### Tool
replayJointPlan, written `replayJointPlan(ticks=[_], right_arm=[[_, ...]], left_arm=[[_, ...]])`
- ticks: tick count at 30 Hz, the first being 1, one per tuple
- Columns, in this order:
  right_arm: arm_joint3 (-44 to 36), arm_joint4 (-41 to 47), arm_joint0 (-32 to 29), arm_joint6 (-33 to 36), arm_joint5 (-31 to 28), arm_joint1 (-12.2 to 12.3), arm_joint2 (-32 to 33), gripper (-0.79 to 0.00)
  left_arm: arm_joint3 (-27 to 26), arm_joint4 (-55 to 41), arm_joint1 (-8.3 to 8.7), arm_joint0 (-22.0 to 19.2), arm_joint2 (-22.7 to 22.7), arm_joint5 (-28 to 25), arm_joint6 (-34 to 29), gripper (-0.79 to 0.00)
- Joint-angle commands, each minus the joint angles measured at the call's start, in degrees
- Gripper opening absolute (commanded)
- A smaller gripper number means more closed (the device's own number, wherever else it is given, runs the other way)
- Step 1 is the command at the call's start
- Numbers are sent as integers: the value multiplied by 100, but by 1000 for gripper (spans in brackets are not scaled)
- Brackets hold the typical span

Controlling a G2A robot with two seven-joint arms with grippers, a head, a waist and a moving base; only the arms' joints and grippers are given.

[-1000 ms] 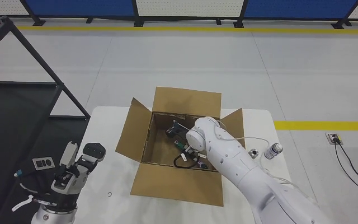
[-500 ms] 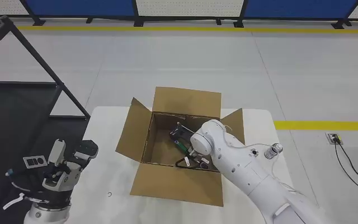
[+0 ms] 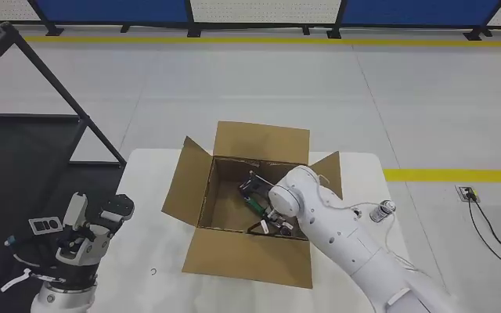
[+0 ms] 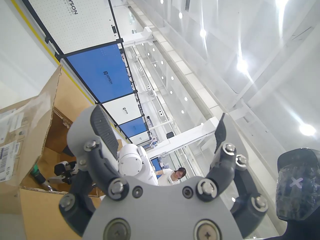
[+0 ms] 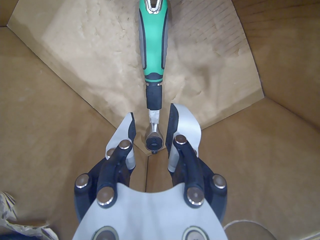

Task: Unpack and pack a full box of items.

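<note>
**Ratchet wrench on the box floor, right gripper astride its neck**

The cardboard box (image 3: 262,142) stands open on the white table (image 3: 156,196), its flaps folded outwards. The right arm reaches down into it from the right.

A ratchet wrench (image 5: 153,38) lies flat on the box's brown floor, towards the near side. Its handle is bright green with grey strips along the sides. The chrome butt end is pierced by an oblong hole. Below the handle comes a black collar, then a short bright metal neck. The neck ends in a round chrome head with a dark centre, and the head lies close to a corner where two walls of the box meet.

The right gripper (image 5: 152,112) hangs over that neck with its fingers spread apart, one on each side of the metal. A gap shows on both sides, so nothing is clamped.

The left gripper (image 4: 160,121) is at the near left of the table, well apart from the box. It points upwards with its fingers wide apart and nothing between them.

A small can (image 3: 382,210) stands on the table to the right of the box.
</note>
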Motion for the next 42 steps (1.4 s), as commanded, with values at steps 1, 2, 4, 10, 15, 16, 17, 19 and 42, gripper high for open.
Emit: replayJointPlan(ticks=[1, 2, 4, 10, 15, 16, 17, 19, 42], right_arm=[[63, 2, 39, -18, 41, -40, -39, -465], [113, 9, 62, -36, 55, -65, -62, -465], [258, 42, 120, -54, 83, -122, -109, -446], [644, 141, 308, -20, 96, -291, -244, 0], [644, 141, 308, -20, 96, -291, -244, 0], [644, 141, 308, -20, 96, -291, -244, 0], [644, 141, 308, -20, 96, -291, -244, 0], [644, 141, 308, -20, 96, -291, -244, 0], [1340, 315, 369, -452, -367, -434, -150, -40]], left_arm=[[0, 0, 0, 0, 0, 0, 0, 0], [0, 0, 0, 0, 0, 0, 0, 0], [0, 0, 0, 0, 0, 0, 0, 0], [0, 0, 0, 0, 0, 0, 0, 0], [0, 0, 0, 0, 0, 0, 0, 0], [0, 0, 0, 0, 0, 0, 0, 0], [0, 0, 0, 0, 0, 0, 0, 0], [0, 0, 0, 0, 0, 0, 0, 0], [0, 0, 0, 0, 0, 0, 0, 0]])
